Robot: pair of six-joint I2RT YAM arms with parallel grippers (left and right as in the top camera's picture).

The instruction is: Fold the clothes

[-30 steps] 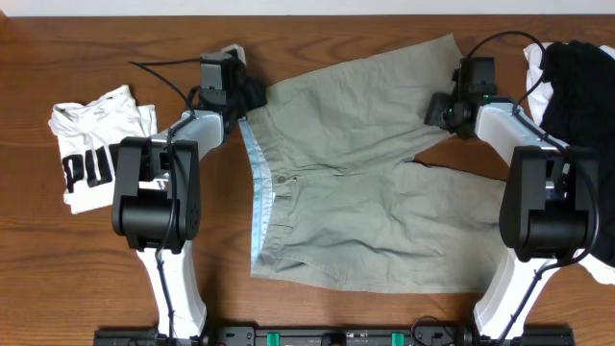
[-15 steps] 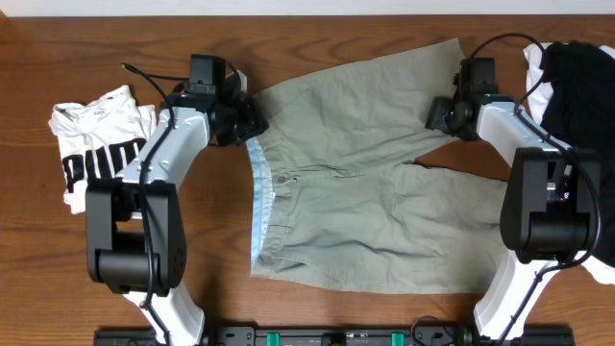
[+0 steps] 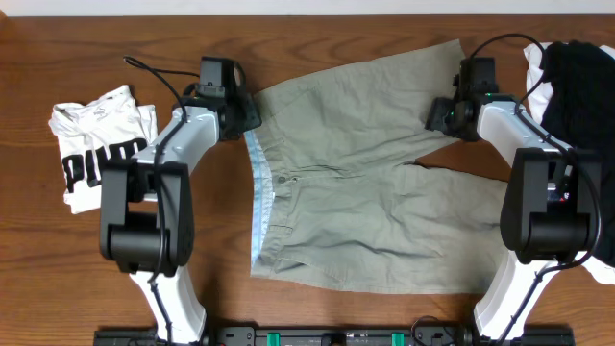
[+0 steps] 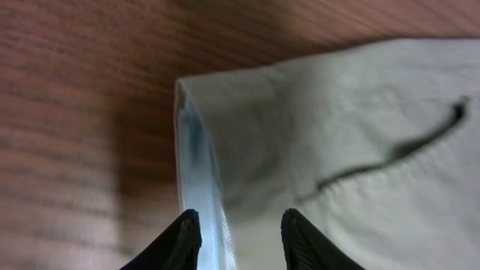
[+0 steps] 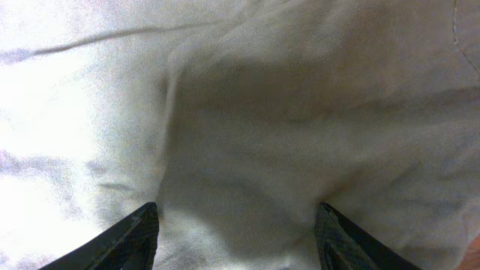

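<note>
On wrist views left pincer [image 4: 240, 219], right pincer [image 5: 236, 210] gape over shorts [image 4: 360, 112]; overhead hides gaps.

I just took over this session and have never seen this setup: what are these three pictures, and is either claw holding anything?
Two robot arms work at a wooden table, each ending in a two-finger gripper. The wide picture looks down from above; the two close-ups come from wrist cameras, black fingertips showing. Khaki shorts lie spread flat, a white T-shirt on the left, dark clothes on the right. The left gripper is open at the waistband corner, the right gripper open over a leg. Neither holds anything.
</note>
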